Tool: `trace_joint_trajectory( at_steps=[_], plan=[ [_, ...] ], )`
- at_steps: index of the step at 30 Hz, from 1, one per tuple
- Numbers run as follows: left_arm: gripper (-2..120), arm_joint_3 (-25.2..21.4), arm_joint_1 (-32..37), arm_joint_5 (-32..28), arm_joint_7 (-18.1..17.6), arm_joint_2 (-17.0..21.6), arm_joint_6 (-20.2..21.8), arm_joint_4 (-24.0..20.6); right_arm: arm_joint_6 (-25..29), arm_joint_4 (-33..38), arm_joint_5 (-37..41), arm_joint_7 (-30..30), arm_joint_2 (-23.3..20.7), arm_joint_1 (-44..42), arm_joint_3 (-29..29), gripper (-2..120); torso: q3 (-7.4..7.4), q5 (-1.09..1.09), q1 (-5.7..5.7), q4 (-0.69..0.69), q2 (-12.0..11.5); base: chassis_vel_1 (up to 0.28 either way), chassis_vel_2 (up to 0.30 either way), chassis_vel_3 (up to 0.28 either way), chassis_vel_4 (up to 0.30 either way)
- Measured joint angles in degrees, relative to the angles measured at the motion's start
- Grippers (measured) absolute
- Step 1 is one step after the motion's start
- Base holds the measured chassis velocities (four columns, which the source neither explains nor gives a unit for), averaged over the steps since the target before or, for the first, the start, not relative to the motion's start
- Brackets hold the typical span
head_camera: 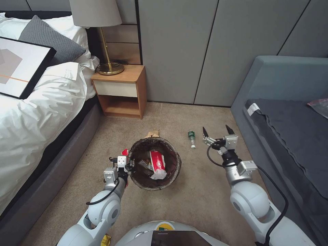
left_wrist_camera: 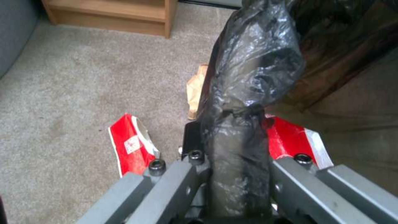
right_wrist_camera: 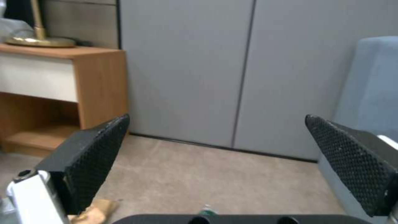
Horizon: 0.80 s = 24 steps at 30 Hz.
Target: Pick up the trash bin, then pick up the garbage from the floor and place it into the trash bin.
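Bottle and gripper geometry: the small green plastic bottle (head_camera: 191, 138) is lying on the beige carpet (head_camera: 191, 191) just to the left of my right gripper (head_camera: 218, 131), its long axis pointing roughly away from me, white cap nearer. My right gripper is hovering with fingers spread wide and empty, and it is the nearer arm. My left gripper (head_camera: 129, 164) is pinching the lined rim of the round trash bin with dark bag liner (head_camera: 155, 164), which is holding a red-and-white wrapper (head_camera: 157, 160). Another red-and-white wrapper (left_wrist_camera: 132, 144) and a brown paper bag (head_camera: 152, 133) are lying beside the bin.
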Motion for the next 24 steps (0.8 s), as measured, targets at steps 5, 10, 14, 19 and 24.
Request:
trace_joint_trajectory(
  at_steps=[5, 10, 14, 19, 24],
  plan=[
    [3, -0.4, 0.1, 0.0, 0.0, 0.0, 0.0, -0.2, 0.2, -1.0, -1.1, -0.1, -0.2, 0.2, -2.8, 100, 0.0, 0.01, 0.0, 0.0, 0.0, 0.0, 0.0, 0.0, 0.0],
    [3, -0.5, 0.1, 0.0, -0.1, -0.2, 0.0, -0.2, 0.3, -2.4, -1.4, -0.2, 0.3, 0.6, -3.9, 100, 0.0, 0.0, 0.0, 0.0, 0.0, 0.0, 0.0, 0.0, 0.0],
    [3, -0.4, 0.1, 0.0, -0.1, -0.4, -0.1, -0.5, 0.4, -4.9, -2.4, 0.0, 1.0, 1.0, -5.1, 100, 0.0, 0.0, 0.0, 0.0, 0.0, 0.0, 0.0, 0.0, 0.0],
    [3, -0.4, 0.2, 0.1, -0.1, -0.5, -0.1, -0.7, 0.4, -7.1, -3.7, 1.1, 1.8, 1.4, -5.5, 100, 0.0, 0.0, 0.0, 0.0, 0.0, 0.0, 0.0, 0.0, 0.0],
    [3, -0.4, 0.2, 0.1, -0.1, -0.5, -0.2, -0.7, 0.3, -7.0, -3.9, 1.4, 2.0, 1.3, -5.7, 100, 0.0, 0.0, 0.0, 0.0, 0.0, 0.0, 0.0, 0.0, 0.0]
  ],
)
